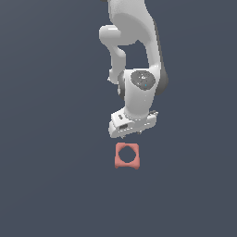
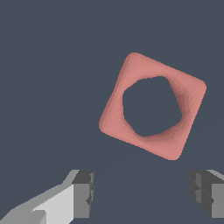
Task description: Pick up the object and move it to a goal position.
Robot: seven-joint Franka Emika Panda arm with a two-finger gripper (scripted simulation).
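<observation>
The object (image 1: 127,156) is a small salmon-pink squarish block with a round central hole. It lies flat on the dark grey floor in the exterior view, just in front of the arm's hand. In the wrist view the block (image 2: 131,78) lies turned at an angle, apart from the fingers. My gripper (image 2: 142,192) is open and empty, with its two dark fingertips (image 2: 83,192) spread well apart. In the exterior view the gripper (image 1: 133,132) hangs above and just behind the block; its fingers are mostly hidden under the white hand.
The white arm (image 1: 134,60) rises behind the hand toward the top of the exterior view. The dark grey floor (image 1: 46,185) extends flat on all sides with no other objects showing.
</observation>
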